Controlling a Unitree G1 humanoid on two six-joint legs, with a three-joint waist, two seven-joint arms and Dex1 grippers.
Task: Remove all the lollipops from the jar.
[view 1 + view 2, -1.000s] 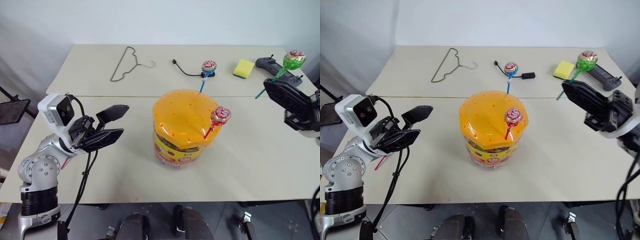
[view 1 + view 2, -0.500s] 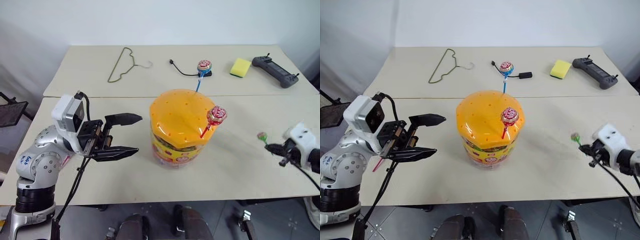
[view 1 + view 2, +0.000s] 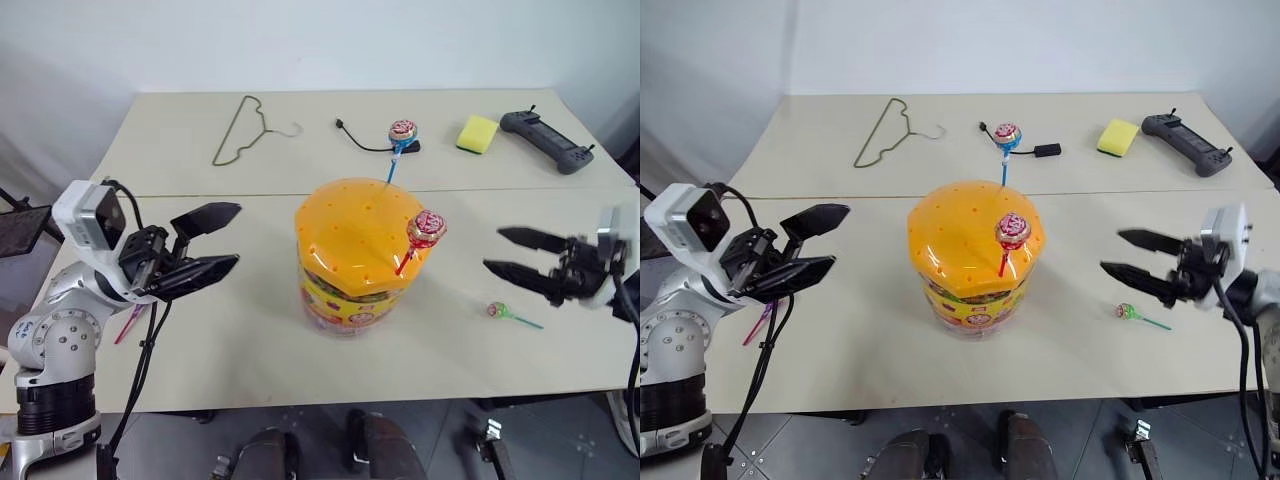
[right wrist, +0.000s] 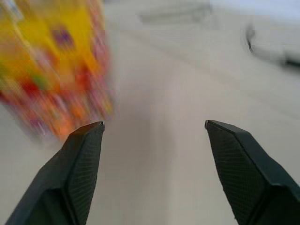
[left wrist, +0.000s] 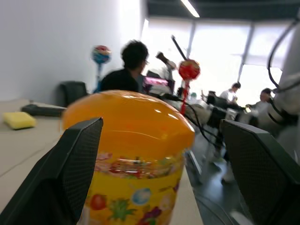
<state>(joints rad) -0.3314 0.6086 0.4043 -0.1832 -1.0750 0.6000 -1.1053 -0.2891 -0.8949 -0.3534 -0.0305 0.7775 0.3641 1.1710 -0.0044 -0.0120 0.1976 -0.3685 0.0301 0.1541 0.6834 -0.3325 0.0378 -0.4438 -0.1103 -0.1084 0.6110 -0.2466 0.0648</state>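
Two left in lid: red-stick lollipop with pink swirl wrapper (image 3: 424,227) and blue-stick lollipop (image 3: 402,132) stand in the holes of the clear plastic jar with domed orange lid (image 3: 360,235).
Already out: green-stick lollipop (image 3: 498,311) lies on the beige table (image 3: 300,350), just below the right gripper (image 3: 510,252).
Right gripper: fingers spread, holding nothing, pointing at the jar.
Left gripper (image 3: 222,240): fingers apart, empty, on the jar's opposite side.
Key relation: red stick leans toward the right arm, likely nearer.
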